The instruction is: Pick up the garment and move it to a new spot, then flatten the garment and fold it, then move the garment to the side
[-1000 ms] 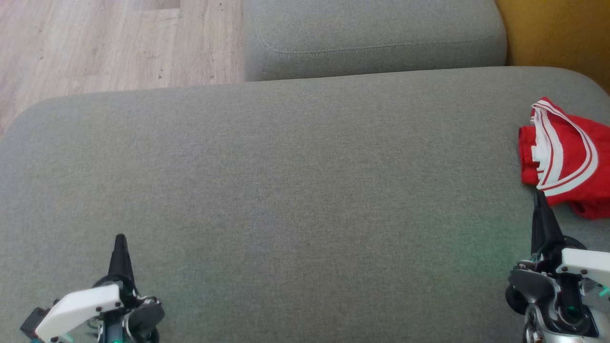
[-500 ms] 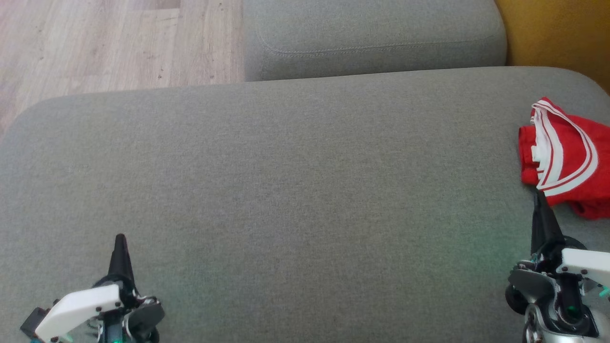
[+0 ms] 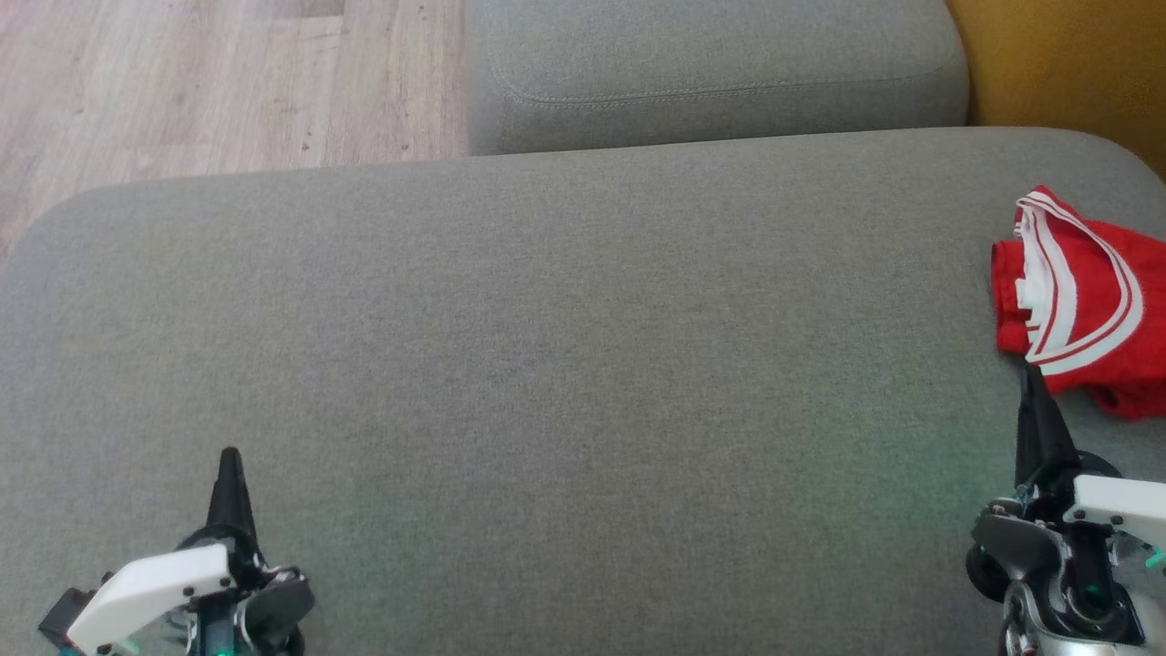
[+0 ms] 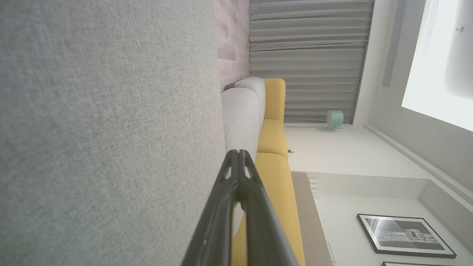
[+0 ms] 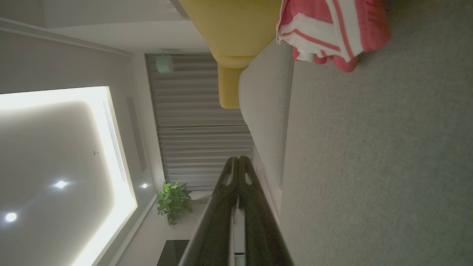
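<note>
The red garment (image 3: 1089, 301) lies bunched at the right edge of the grey cushion (image 3: 583, 346), partly cut off by the head view. The right gripper (image 3: 1030, 375), fingers pressed together, has its tip just beside the cloth. The left gripper (image 3: 229, 456), fingers also together, sits at the front left. A wide stretch of cushion lies between them.

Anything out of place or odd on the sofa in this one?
Only the red garment: it lies bunched and crumpled at the right edge of the grey cushion, running out of the head view, neither flat nor folded. No spill or damage shows.
</note>
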Available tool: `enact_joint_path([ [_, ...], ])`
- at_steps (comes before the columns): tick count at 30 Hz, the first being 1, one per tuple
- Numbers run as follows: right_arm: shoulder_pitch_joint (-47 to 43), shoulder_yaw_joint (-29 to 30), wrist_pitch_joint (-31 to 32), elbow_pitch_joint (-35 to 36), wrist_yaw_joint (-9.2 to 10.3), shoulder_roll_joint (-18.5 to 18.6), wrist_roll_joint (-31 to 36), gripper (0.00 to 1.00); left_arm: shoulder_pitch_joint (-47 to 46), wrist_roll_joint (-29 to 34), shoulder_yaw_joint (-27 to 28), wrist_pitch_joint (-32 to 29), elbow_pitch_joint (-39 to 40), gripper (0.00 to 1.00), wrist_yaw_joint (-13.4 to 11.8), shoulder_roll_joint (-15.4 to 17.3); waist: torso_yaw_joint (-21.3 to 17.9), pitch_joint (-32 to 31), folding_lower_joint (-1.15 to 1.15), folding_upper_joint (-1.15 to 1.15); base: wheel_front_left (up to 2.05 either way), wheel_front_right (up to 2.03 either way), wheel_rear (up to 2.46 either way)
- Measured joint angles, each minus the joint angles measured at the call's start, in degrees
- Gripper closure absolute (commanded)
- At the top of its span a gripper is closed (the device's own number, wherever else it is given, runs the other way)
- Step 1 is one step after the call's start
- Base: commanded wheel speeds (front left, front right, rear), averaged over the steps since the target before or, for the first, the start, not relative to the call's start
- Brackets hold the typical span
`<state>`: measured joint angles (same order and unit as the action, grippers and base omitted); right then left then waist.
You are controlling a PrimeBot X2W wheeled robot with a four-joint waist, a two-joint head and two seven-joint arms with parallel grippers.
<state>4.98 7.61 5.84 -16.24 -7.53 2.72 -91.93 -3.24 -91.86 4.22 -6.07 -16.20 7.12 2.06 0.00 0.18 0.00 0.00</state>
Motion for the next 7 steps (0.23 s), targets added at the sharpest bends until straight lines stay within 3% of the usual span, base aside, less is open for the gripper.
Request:
enact_joint_path([
  [7, 0.0, 0.0, 0.3, 0.0, 0.00, 0.0, 0.0, 1.00, 0.0, 0.0, 0.0, 0.0, 0.0, 1.00, 0.0, 0.0, 0.0, 0.0, 0.00, 0.00, 0.00, 0.00, 0.00],
])
